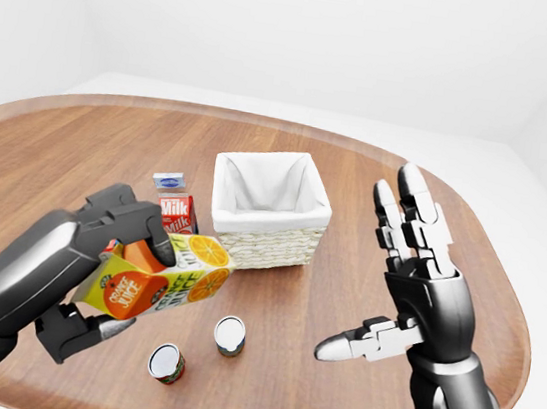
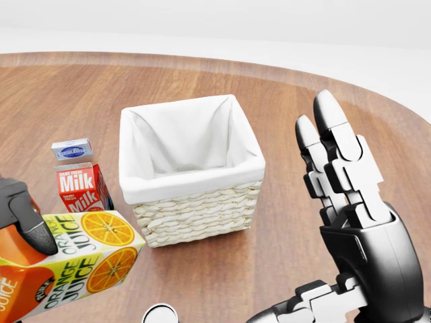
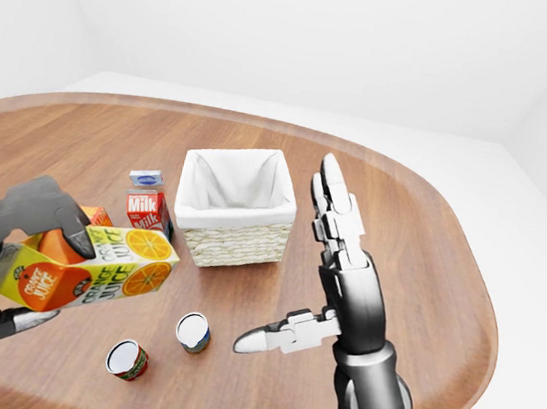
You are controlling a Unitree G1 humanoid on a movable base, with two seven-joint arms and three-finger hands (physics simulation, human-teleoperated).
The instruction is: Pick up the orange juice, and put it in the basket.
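The left hand (image 1: 93, 272) grips the juice (image 1: 158, 275) tilted on its side above the bench (image 1: 358, 175), left of the basket (image 1: 269, 209), presumably for carrying across, while the right hand (image 1: 409, 283) waits empty, fingers spread.

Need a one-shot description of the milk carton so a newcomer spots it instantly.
Find the white-lined wicker basket mid-table; in the left-eye view the milk carton stands upright just left of it. It is red with white "Milk" lettering, unlike the orange juice carton held tilted in the left hand and the two short cans lower down.
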